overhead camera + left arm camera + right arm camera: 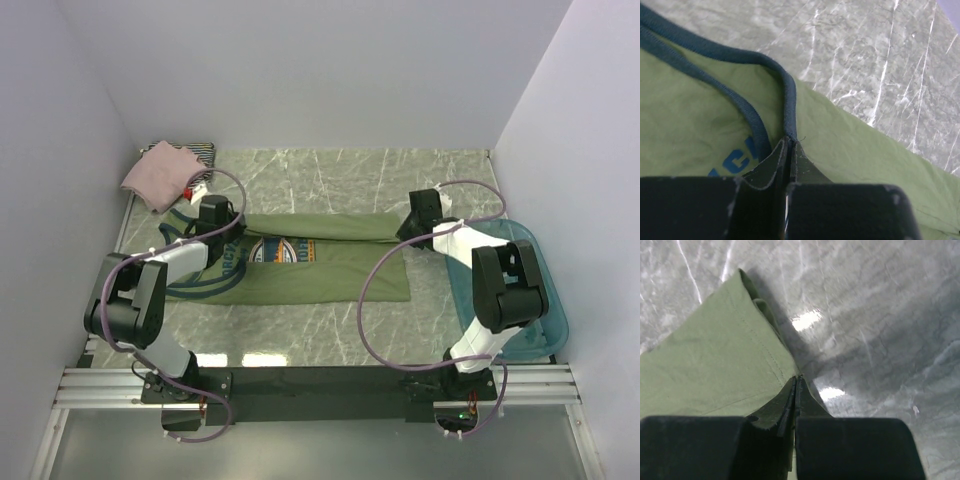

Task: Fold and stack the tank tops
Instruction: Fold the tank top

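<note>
Pink cloth sits folded in the far left corner of the marble table (pixel 330 170). It is the pale pink tank top (pixel 158 175), and it lies partly on the black-and-white striped tank top (pixel 204 152), which shows only an edge. Next comes the left gripper (pixel 791 141), with its jaws pinched tight on the navy trim (pixel 789 105) of the olive-green tank top (pixel 330 275). This top lies spread across the middle of the table, and its round print (pixel 282 251) faces up. At its other end the right gripper (pixel 798 379) is pinched tight on a corner of the hem (pixel 771 357). Far right is the teal plastic tub (pixel 548 310), partly under the right arm. The green top looks soft, thin and light, so it will likely sag and flop between the two pinches. It may also slide on the smooth stone. The thick trim and the stitched hem seem the best places to hold.
</note>
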You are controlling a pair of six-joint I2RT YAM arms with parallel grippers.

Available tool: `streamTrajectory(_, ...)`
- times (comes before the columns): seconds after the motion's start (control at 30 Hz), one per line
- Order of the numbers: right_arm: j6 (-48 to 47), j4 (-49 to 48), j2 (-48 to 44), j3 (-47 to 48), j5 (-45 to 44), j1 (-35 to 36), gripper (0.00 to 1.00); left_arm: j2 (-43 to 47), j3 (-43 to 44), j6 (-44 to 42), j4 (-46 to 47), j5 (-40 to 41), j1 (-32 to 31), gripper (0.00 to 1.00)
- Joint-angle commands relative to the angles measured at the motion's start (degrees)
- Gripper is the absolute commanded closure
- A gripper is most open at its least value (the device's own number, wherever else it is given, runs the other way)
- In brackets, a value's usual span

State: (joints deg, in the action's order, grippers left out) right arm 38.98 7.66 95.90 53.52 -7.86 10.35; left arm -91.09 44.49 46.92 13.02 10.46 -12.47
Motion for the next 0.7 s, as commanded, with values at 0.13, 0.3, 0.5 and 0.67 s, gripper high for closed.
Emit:
streamTrajectory(0.13, 1.45, -3.00, -5.81, -2.27, -2.16, -0.15, 0.99, 4.78, -2.39, 0.81, 2.37, 2.46, -0.10, 0.99)
streamTrajectory(0.3, 1.80, -2.91, -6.95, -3.50, -1.99, -0.15, 0.99, 5.66, -3.79, 1.42, 1.66, 2.46, -0.10, 0.99)
streamTrajectory(0.5, 2.15, -3.53, -8.27, -5.52, -1.72, -0.07, 0.99, 6.19, -5.82, 2.13, 1.58, 2.20, -0.01, 0.99)
streamTrajectory(0.67, 2.33, -3.97, -9.32, -7.72, -1.55, -0.24, 0.99, 7.76, -8.36, 2.65, 1.66, 2.28, -0.36, 0.99)
